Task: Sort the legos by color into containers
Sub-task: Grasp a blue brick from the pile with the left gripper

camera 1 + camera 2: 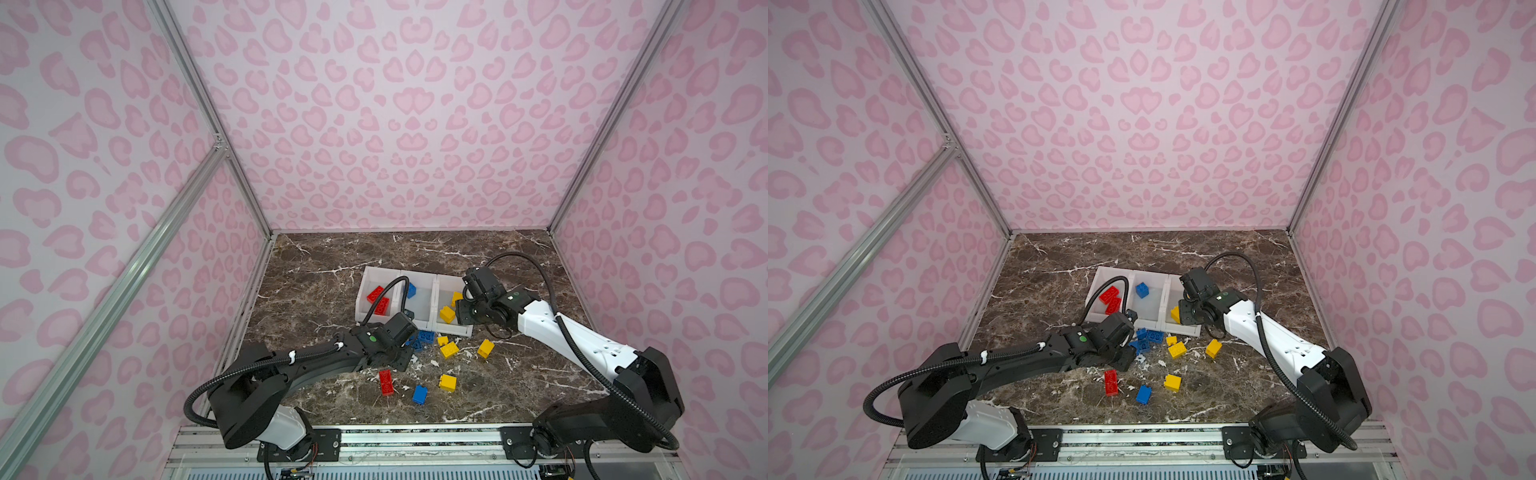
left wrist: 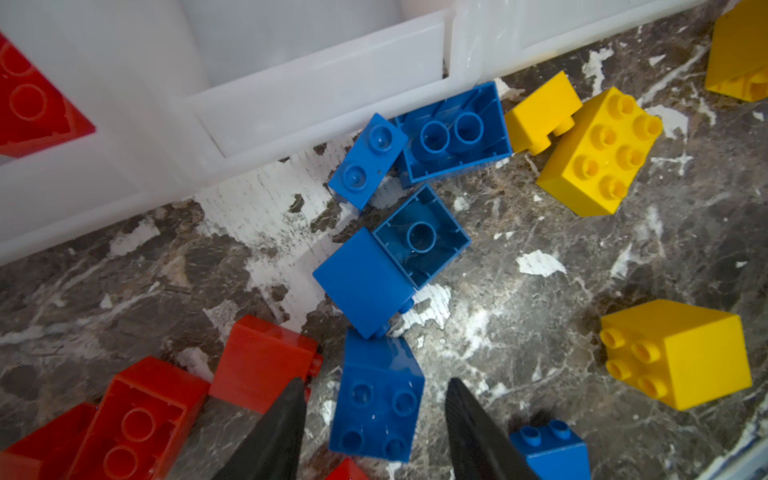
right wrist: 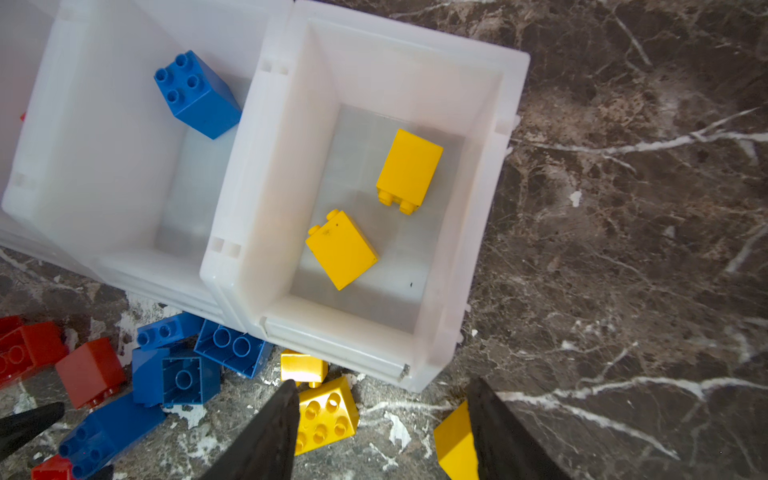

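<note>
Left gripper (image 2: 376,380) spread astride blue brick (image 2: 376,415) | right gripper (image 3: 382,381) released, empty | brick light, rigid, slick; pinch flat sides

Both top views look down from high above; wrist cameras sit close, sharing the containers (image 2: 316,104)

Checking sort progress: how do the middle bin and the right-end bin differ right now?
Colour: the middle bin holds a blue brick, the right-end bin yellow bricks. Count: one in the middle bin, two in the right-end bin. Shared: both white, open-topped, joined in a row.
</note>
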You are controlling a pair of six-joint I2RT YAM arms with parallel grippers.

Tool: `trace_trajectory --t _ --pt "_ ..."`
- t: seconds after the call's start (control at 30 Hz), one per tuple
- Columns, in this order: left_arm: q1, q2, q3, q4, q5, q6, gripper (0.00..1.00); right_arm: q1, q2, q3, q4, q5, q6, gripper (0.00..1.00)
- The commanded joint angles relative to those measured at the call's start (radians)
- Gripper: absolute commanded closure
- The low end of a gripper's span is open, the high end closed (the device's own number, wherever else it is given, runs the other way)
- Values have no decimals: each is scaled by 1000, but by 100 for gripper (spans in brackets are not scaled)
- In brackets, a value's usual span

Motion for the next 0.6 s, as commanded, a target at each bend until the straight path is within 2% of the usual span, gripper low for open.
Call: trace_trajectory --t 0.0,0.37,0.4,0.57 --pt "-1 21 15 -8 -16 18 45 2 0 -10 10 0 7 35" --pt "-11 54 16 1 0 29 62 3 -5 -17 12 2 14 37" --pt "-11 55 17 1 1 31 67 3 -5 -17 12 2 15 37" --pt "-18 41 39 -29 -7 35 71 4 -12 -13 8 1 15 37"
